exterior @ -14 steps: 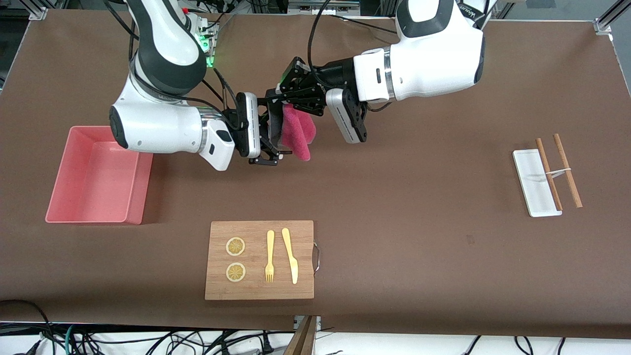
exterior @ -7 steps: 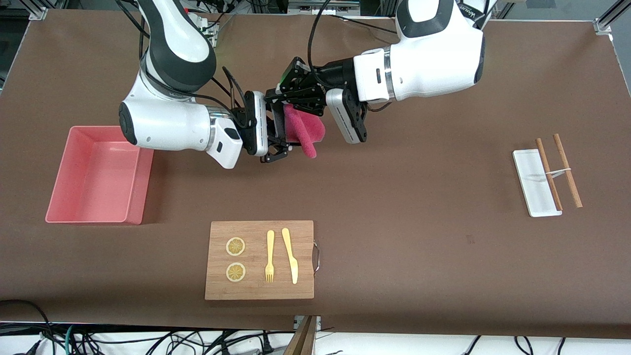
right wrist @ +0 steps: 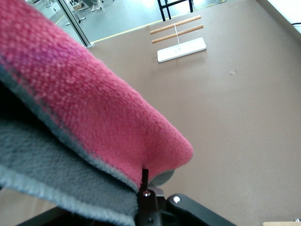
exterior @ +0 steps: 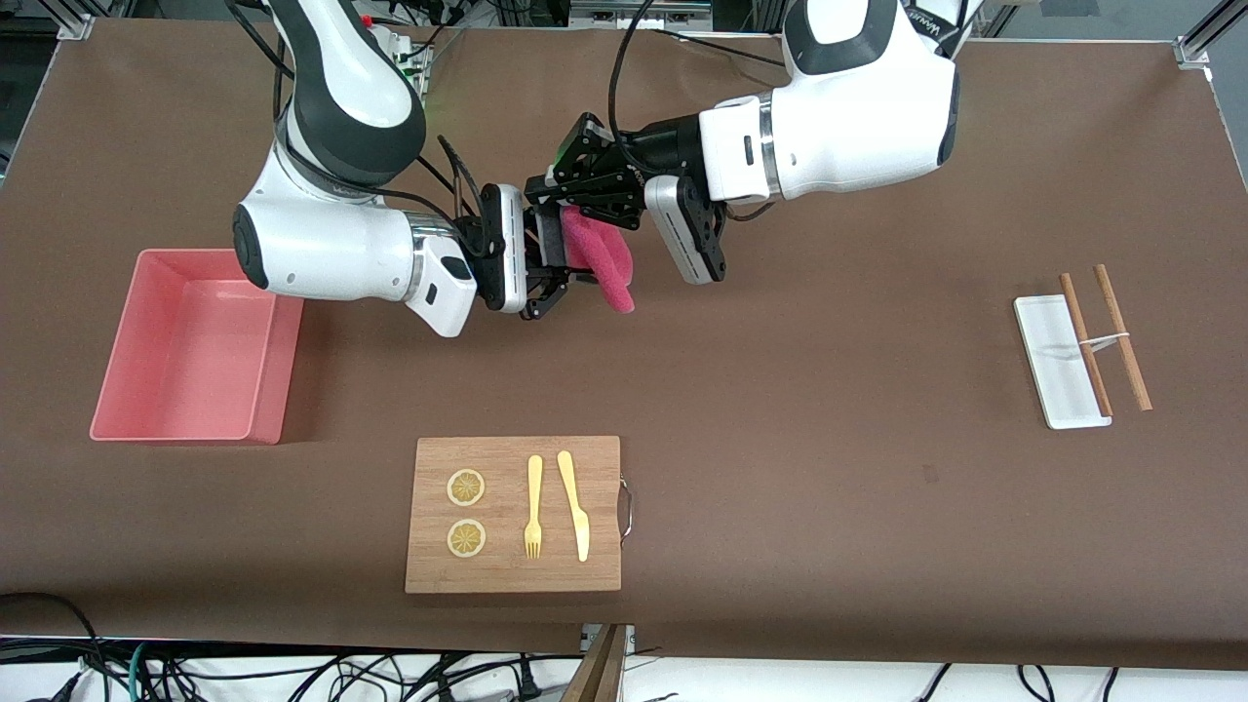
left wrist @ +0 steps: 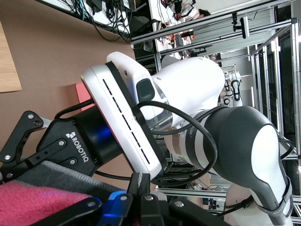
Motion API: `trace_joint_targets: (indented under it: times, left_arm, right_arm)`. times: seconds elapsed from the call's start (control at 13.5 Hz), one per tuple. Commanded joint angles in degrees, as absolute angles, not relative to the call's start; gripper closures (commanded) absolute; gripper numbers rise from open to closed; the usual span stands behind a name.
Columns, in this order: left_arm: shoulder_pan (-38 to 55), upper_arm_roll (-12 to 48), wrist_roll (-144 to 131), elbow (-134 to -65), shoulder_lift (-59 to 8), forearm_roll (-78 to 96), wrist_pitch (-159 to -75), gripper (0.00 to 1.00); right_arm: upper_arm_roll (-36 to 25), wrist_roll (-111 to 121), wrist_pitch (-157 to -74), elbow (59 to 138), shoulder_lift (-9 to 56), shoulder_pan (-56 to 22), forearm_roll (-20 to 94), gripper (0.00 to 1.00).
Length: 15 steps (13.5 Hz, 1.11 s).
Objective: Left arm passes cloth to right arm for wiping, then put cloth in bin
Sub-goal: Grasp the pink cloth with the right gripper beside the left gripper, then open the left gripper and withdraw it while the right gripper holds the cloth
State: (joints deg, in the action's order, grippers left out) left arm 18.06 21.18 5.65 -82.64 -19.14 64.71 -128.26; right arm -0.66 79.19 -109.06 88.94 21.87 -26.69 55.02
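1. the counter (exterior: 829, 546) is covered in brown; both arms meet in the air over its middle, toward the robots' bases.
2. the bin (exterior: 268, 366), salmon-pink with tall walls, sits toward the right arm's end of the counter, its long axis running from the bases toward the front camera.
3. the wooden board (exterior: 507, 570) lies nearer to the front camera than the bin, carrying two lemon slices (exterior: 466, 487), a yellow fork (exterior: 533, 506) and a yellow knife (exterior: 574, 505).
4. the cloth (exterior: 597, 261) is up in the air between the two tools, its long axis hanging downward with the free end lowest; the right wrist view shows a magenta face and a grey underside (right wrist: 70, 108).
5. the left tool (exterior: 573, 207) is pinching the cloth's upper end.
6. the right tool (exterior: 546, 263) has one finger on each side of the cloth; they have pressed onto it. its body reads "robotiq" in the left wrist view (left wrist: 61, 141).
7. a white tray (exterior: 1048, 375) lies toward the left arm's end, with two wooden sticks (exterior: 1121, 336) held up above it on a post.
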Motion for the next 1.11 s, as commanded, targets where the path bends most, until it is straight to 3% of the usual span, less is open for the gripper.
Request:
trace_joint_targets:
  times: [0.0,0.22,0.37,1.04]
  left_arm:
    - [18.02,21.45,5.71,-81.91,-19.34,66.62,-128.67,1.0]
    - [17.93,21.45,5.63,-81.91,-19.34,66.53,-128.67,0.96]
    - [17.93,21.18,6.5,-81.91,-19.07,65.83,-128.67,0.01]
    - [15.66,21.0,6.15,-82.26,-17.14,65.48,-128.24,0.0]
  right_arm:
    - [-0.79,78.93,-108.54,88.68,21.8,-26.46,55.9,1.0]
    - [-0.79,78.58,-108.54,88.68,21.62,-26.46,55.64,1.0]
    - [-0.88,77.78,-108.46,88.68,21.36,-26.46,55.28,1.0]
    - [-6.67,77.78,-97.04,87.54,20.83,-25.14,48.79,1.0]
